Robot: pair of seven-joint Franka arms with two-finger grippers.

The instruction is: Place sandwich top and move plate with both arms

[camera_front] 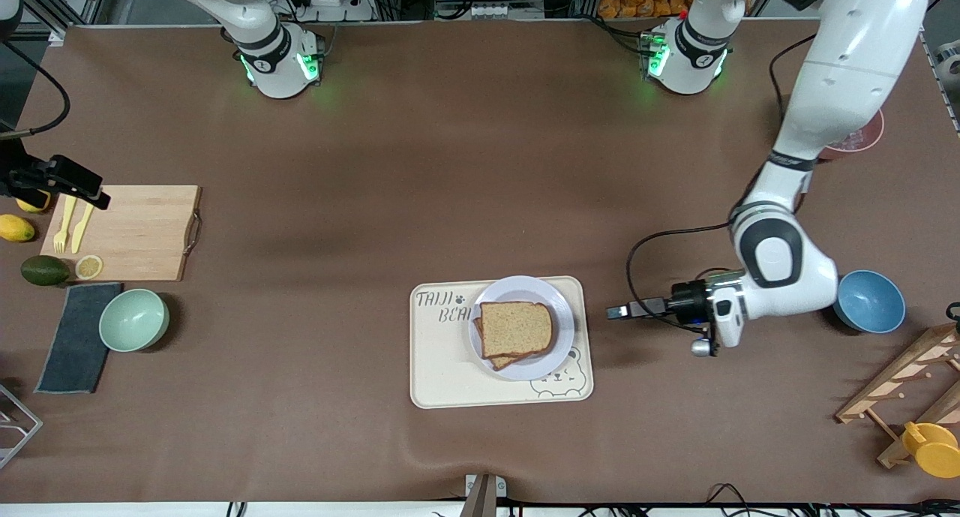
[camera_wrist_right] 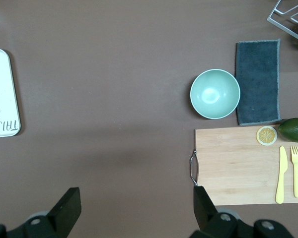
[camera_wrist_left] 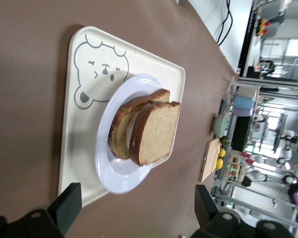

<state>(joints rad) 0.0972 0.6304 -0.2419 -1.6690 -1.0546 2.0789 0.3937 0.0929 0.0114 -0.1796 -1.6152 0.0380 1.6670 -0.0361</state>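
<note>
The sandwich top (camera_front: 516,328) lies flat on a lower bread slice (camera_front: 496,362) on the pale plate (camera_front: 551,359). The plate sits on the cream bear-printed tray (camera_front: 442,374). My left gripper (camera_front: 616,311) is low over bare tabletop beside the tray, toward the left arm's end, turned sideways and pointing at the plate. It is open and holds nothing. In the left wrist view the plate (camera_wrist_left: 116,173) and sandwich top (camera_wrist_left: 156,131) lie ahead of the left gripper (camera_wrist_left: 137,206). My right gripper (camera_front: 94,194) waits high over the cutting board, and in the right wrist view it (camera_wrist_right: 135,208) stands open over bare table.
At the right arm's end are a wooden cutting board (camera_front: 139,232) with yellow fork and knife, a lemon slice, an avocado, a green bowl (camera_front: 133,320) and a dark cloth (camera_front: 79,337). A blue bowl (camera_front: 870,301), wooden rack (camera_front: 900,382) and yellow cup (camera_front: 934,449) stand at the left arm's end.
</note>
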